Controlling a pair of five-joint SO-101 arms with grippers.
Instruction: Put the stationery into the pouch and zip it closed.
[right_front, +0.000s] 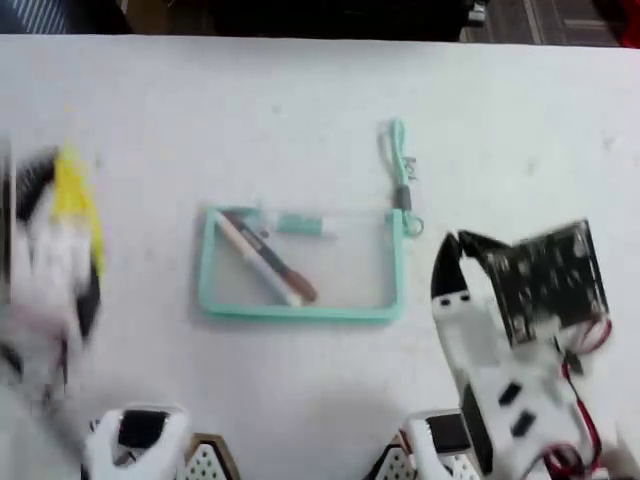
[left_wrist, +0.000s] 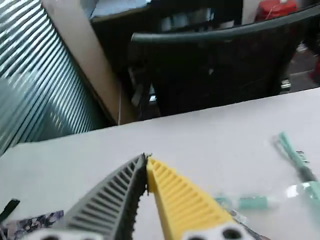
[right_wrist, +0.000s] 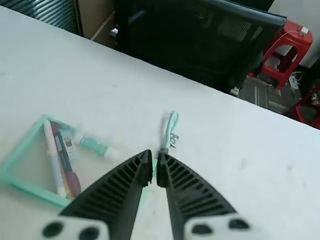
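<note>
**Stationery in the pouch, both grippers empty**

The pouch (right_front: 300, 314), clear with a mint-green border, lies flat at the middle of the table (right_front: 300, 90), its long sides parallel to the table's far edge. Inside it a white pen (right_front: 255, 258) and a dark brown pen (right_front: 290, 277) lie side by side on a slant, and a short teal stick (right_front: 300, 225) seems to rest along the pouch's far side. The pens carry print or labels, too blurred to read. A mint-green strap (right_front: 398, 160) runs from the pouch's far right corner toward the table's far edge. Whether the zip is closed cannot be told.

The right gripper (right_wrist: 154, 159) hangs above the table just off the pouch's right side, toward the near right corner; its black fingers are drawn almost together, a thin slit between the tips, gripping nothing. The left gripper (left_wrist: 146, 161) is by the table's left edge, well apart from the pouch, its grey and yellow fingers meeting at the tips with nothing between them.
</note>
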